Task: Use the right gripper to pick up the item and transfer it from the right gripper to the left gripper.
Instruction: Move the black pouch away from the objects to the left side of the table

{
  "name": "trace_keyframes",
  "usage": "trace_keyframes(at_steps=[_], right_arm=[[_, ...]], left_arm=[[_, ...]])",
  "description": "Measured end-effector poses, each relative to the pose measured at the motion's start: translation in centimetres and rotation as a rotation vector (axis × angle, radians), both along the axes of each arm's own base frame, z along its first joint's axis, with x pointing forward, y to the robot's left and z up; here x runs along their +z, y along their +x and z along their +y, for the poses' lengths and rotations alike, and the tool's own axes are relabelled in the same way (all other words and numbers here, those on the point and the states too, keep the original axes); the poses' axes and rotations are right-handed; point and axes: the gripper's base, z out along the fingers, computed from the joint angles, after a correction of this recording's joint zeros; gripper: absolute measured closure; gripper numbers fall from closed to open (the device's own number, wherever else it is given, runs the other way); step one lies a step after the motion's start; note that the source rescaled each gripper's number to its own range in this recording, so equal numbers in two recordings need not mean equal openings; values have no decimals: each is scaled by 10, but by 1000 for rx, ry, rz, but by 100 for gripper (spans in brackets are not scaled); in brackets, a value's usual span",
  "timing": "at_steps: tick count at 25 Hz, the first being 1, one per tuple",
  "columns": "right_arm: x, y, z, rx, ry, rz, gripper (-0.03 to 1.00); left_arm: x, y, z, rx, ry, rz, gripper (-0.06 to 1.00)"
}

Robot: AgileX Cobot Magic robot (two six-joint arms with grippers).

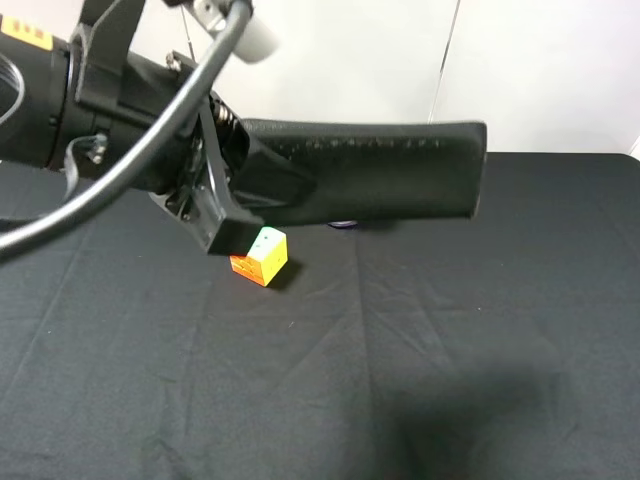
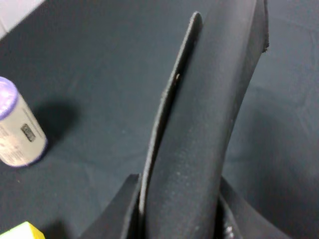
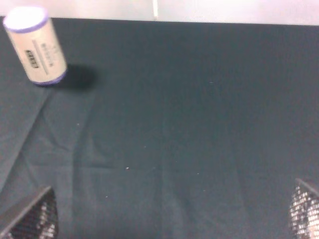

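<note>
The item, a long slim black pouch [image 1: 390, 170], is held high above the table, lying roughly level and pointing right. My left gripper [image 1: 250, 190] is shut on its left end. In the left wrist view the pouch [image 2: 199, 129] runs away from the camera, clamped between the two fingers [image 2: 119, 214] of the left gripper [image 2: 177, 216]. My right gripper [image 3: 167, 219] is open and empty above bare cloth, and only its two mesh-like fingertips [image 3: 30, 219] show. The right gripper is out of the exterior high view.
A multicoloured puzzle cube [image 1: 262, 256] sits on the black tablecloth [image 1: 450, 350] below the left gripper, and its corner shows in the left wrist view [image 2: 20, 231]. A purple-lidded cream cylinder [image 3: 37, 46] stands further back, mostly hidden behind the pouch in the exterior high view.
</note>
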Motion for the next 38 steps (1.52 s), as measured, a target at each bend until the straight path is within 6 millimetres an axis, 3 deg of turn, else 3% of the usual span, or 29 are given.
trace_keyframes(at_steps=[5, 9, 14, 19, 28, 33, 38], right_arm=[[0, 0, 0, -2, 1, -2, -3], [0, 0, 0, -1, 2, -2, -3], [0, 0, 0, -1, 2, -2, -3], [0, 0, 0, -1, 2, -2, -3], [0, 0, 0, -1, 2, -2, -3], [0, 0, 0, -1, 2, -2, -3], [0, 0, 0, 0, 3, -1, -3]], left_arm=[[18, 23, 12, 119, -61, -38, 94], [27, 52, 41, 280, -79, -63, 94], [20, 84, 85, 481, -52, -55, 94], [-9, 115, 109, 593, 22, 22, 94], [-77, 158, 109, 653, 154, 93, 94], [-118, 172, 109, 677, 216, 153, 94], [-137, 176, 108, 680, 247, 189, 94]])
